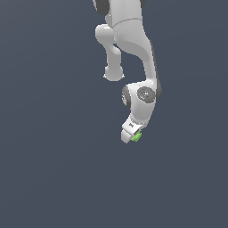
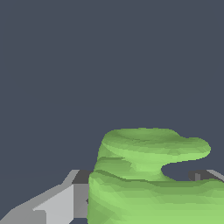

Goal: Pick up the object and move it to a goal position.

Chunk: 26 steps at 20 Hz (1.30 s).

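The object (image 1: 136, 136) is a tiny bright green jagged piece at the tip of my white gripper (image 1: 132, 136) in the exterior view, just below the wrist of the white arm (image 1: 142, 98). In the wrist view the green object (image 2: 148, 179) fills the space between the grey fingers (image 2: 57, 203), which close against it on both sides. The gripper is shut on it and holds it off the dark ground. No goal marker shows in either view.
A flat dark blue-grey ground (image 1: 53, 169) surrounds the arm in both views. The arm's upper links (image 1: 120, 31) rise to the exterior view's top edge.
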Each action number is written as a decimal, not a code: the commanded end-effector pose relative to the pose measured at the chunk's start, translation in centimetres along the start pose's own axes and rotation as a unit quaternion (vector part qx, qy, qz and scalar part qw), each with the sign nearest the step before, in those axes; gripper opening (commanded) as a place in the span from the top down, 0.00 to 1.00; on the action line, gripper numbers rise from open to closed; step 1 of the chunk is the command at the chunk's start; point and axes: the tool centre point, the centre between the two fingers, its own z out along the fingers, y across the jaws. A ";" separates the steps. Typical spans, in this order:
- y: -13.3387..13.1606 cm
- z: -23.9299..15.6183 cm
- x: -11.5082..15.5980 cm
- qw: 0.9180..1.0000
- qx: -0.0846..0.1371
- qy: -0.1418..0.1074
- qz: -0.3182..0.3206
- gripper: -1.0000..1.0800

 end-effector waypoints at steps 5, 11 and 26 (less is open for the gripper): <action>0.3 -0.8 -0.6 1.000 0.000 0.000 0.000 1.00; 1.4 -3.2 -2.3 1.000 0.000 0.000 0.000 1.00; 6.9 -16.2 -11.3 1.000 0.001 0.000 0.000 1.00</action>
